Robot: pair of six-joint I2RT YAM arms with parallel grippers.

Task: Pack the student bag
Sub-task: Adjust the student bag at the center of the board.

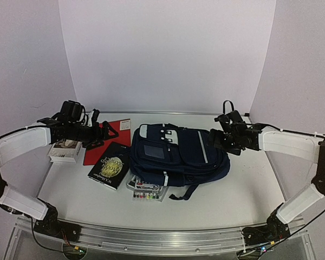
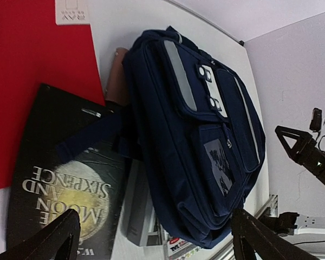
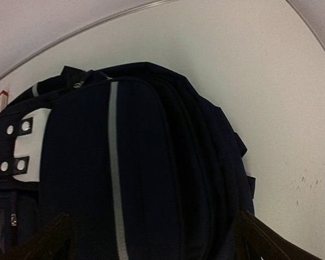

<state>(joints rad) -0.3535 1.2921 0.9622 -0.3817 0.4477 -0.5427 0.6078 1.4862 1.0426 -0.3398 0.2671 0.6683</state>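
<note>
Right gripper hovers with its jaws spread wide and empty, just off the right end of the student bag. That bag lies flat mid-table, its long axis running left to right. Left gripper, likewise spread and empty, hangs over a red folder just left of the bag, beside a black book. The right arm looks slightly nearer, so opening the bag probably falls to it.
</note>
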